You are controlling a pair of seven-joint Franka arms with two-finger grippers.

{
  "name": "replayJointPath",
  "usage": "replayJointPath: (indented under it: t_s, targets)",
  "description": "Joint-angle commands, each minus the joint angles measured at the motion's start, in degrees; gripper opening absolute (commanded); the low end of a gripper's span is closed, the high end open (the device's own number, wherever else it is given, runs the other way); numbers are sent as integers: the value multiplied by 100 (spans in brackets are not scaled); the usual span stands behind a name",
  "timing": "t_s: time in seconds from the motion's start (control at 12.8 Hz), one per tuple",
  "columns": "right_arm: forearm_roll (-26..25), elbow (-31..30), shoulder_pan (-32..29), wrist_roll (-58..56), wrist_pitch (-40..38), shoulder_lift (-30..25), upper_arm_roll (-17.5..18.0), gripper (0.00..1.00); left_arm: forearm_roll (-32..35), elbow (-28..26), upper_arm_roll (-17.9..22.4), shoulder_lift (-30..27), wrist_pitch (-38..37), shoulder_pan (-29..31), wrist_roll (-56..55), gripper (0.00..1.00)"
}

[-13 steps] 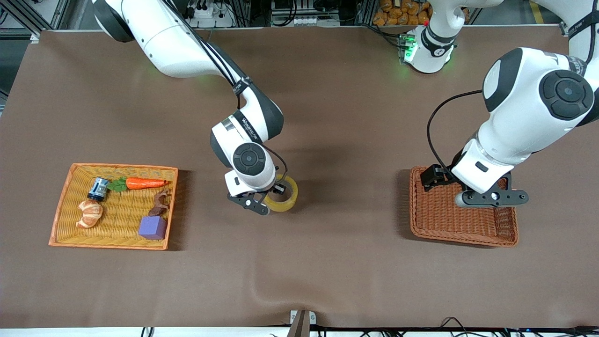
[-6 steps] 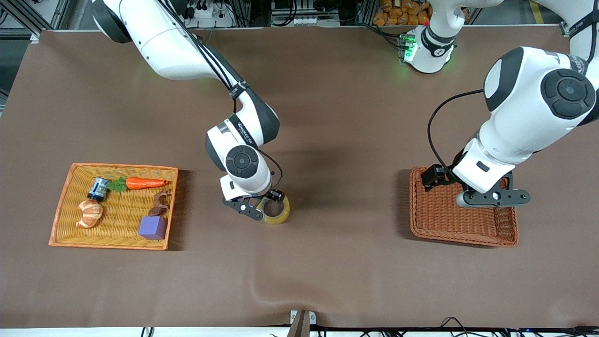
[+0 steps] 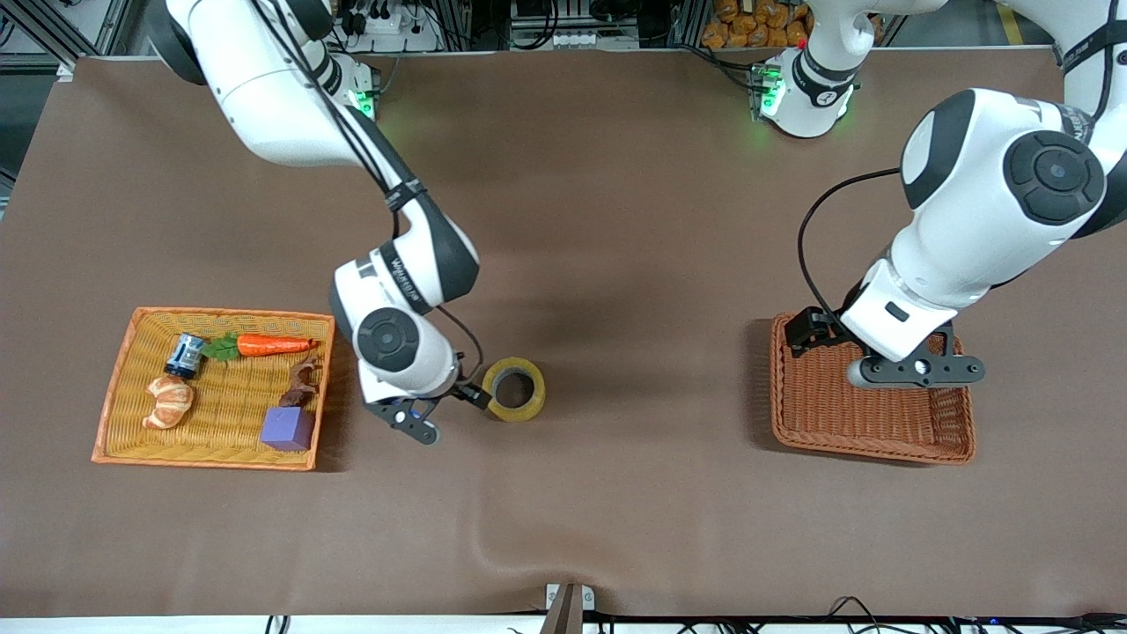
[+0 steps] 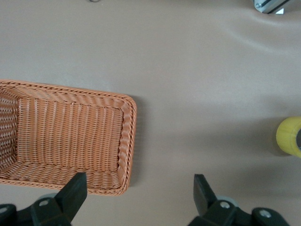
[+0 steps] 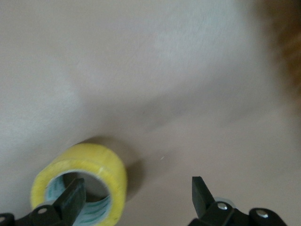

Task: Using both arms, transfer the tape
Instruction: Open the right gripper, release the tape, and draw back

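The tape (image 3: 513,388), a yellowish roll with a grey core, lies flat on the brown table near the middle. My right gripper (image 3: 447,416) is open and empty just beside it, toward the right arm's end. In the right wrist view the tape (image 5: 82,181) sits by one finger (image 5: 70,197) of the open gripper (image 5: 136,195). My left gripper (image 3: 916,371) is open and empty over the brown wicker basket (image 3: 792,423). The left wrist view shows that gripper (image 4: 138,193) over the basket's corner (image 4: 123,141) and the tape (image 4: 289,136) at the picture's edge.
An orange wicker tray (image 3: 119,414) at the right arm's end holds a croissant (image 3: 169,401), a carrot (image 3: 273,344), a small can (image 3: 185,355), a purple block (image 3: 287,428) and a brown figure (image 3: 302,380). A metal bracket (image 3: 568,600) sits at the table's front edge.
The right gripper lowered the tape onto the table, let go of it and drew away toward the right arm's end. The left arm has barely moved.
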Motion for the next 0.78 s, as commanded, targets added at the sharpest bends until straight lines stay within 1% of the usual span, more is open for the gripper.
replayJointPath:
  t_s: [0.0,0.08,0.23,0.39,0.47,0.62,0.7]
  targets:
    - [72,-19,-547,-969,-509,-279,98,100,14,3,-10,128,11,-330,-137,100]
    - [72,-19,-801,-1399,-712,-367,98,100,14,12,-10,250,81,-462,-138,100]
    - [81,-46,-1381,-2488,-1108,-490,107,100,5,12,-10,488,406,-910,-251,100]
    - [81,-89,-1909,-3429,-1468,-587,107,100,22,12,-10,812,852,-1236,-689,100]
    - [81,-124,-2111,-3677,-1531,-648,107,100,40,12,-2,1014,1072,-1455,-813,100]
    - [89,-544,-2463,-4212,-1470,-1007,133,100,66,177,60,1541,1844,-1920,-1373,100]
    - [98,-756,-2613,-4590,-1461,-1201,133,100,75,414,78,1918,2092,-2131,-1777,100]
